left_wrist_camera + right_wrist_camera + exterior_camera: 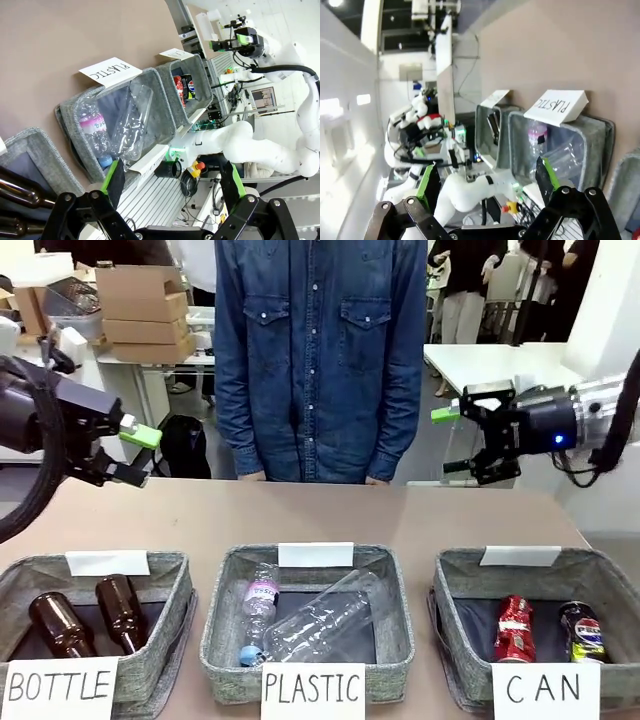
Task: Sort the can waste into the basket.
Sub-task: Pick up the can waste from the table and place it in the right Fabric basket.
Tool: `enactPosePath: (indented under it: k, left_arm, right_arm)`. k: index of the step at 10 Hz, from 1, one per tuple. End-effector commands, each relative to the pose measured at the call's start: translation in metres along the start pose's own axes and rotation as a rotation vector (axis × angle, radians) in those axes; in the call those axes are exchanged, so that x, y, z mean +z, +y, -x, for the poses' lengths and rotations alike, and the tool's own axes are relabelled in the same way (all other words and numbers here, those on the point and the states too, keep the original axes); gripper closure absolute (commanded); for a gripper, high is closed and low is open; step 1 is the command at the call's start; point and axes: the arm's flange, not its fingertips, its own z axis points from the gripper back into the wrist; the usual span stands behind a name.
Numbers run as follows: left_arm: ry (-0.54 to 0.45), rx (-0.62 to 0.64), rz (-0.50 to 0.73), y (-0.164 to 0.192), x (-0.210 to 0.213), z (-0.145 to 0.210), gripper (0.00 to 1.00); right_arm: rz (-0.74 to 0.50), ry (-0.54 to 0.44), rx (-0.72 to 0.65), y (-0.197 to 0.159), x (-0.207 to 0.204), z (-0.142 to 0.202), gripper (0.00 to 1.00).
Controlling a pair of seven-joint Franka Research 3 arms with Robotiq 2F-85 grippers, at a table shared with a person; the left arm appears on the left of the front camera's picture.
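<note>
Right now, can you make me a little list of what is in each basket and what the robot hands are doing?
CAN basket: red can and black Pepsi can, both inside
PLASTIC basket: clear plastic bottles
BOTTLE basket: two brown glass bottles
Left gripper: open, holding nothing, up above the table
Right gripper: open, holding nothing, up above the table
Person: standing at the far side

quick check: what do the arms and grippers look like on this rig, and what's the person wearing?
Both arms are white, with black cables. The left gripper and right gripper are black with green pads; a blue light glows by the right one. The person wears a blue denim shirt with chest pockets.
</note>
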Motion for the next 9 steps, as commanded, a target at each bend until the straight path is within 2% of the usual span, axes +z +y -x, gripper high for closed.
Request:
enactPosePath:
  k: [1,9]
  left_arm:
    - [0.009,-0.001,0.002,-0.0007,0.0017,0.0021,0.0]
    - [0.009,-0.001,0.002,-0.0007,0.0017,0.0021,0.0]
  right_arm:
    - [-0.03,0.045,0.059,0.0035,0.0194,-0.01,0.0]
    - [-0.03,0.045,0.059,0.0035,0.0194,-0.01,0.0]
